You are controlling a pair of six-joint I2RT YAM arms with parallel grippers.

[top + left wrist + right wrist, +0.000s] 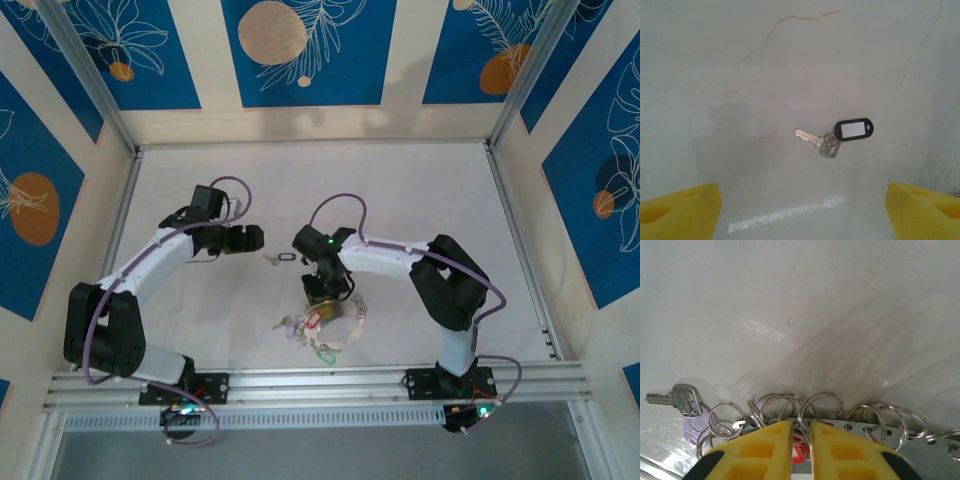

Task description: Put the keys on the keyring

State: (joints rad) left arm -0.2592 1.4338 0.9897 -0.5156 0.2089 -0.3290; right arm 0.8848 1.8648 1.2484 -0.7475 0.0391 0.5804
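Note:
A silvery key (pixel 820 141) with a black, white-labelled tag (pixel 855 129) lies alone on the table, also seen from above (pixel 283 257). My left gripper (pixel 800 215) hovers open just short of it (pixel 248 240), nothing between its fingers. The keyring (pixel 930 455) is a grey perforated metal loop (pixel 350 318) carrying several small split rings. My right gripper (pixel 801 427) sits over its far edge (pixel 325 288). Its jaws stand a narrow slit apart, with ring wire and a red tag (pixel 799 450) in the gap. A key (pixel 682 397) with a lilac tag (pixel 692 425) lies at the left.
White marbled tabletop (pixel 420 190) inside walls with aluminium posts. A green tag (pixel 325 352) lies near the front rail (pixel 320 378), just below the keyring cluster. Free room lies across the far half of the table.

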